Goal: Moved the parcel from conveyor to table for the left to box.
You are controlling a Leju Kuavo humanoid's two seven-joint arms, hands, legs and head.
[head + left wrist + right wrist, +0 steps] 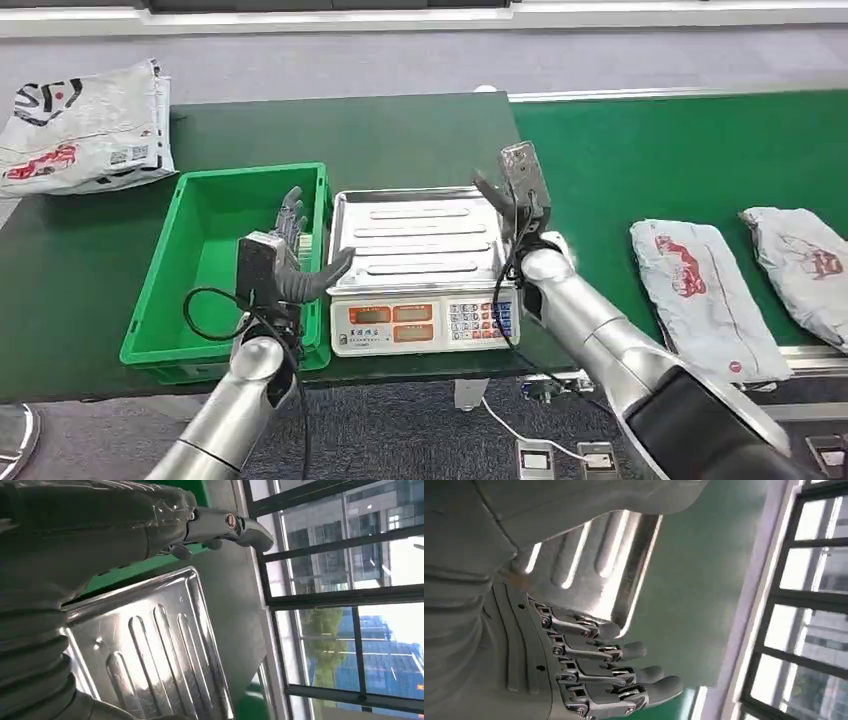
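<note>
Both hands moving, empty beside the scale.
Left hand (285, 250) and right hand (520, 190) hang spread; nearest parcel (700, 295) lies on the conveyor (650, 150) at three o'clock, green box (215, 265) unfilled.

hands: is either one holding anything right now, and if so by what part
Nothing is held. The left hand and right hand are both open and empty beside the scale tray.

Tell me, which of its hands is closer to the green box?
The left. The left hand hovers at the green box's right wall, between it and the scale. The right hand is raised at the scale's far right corner, across the tray from the box.
</note>
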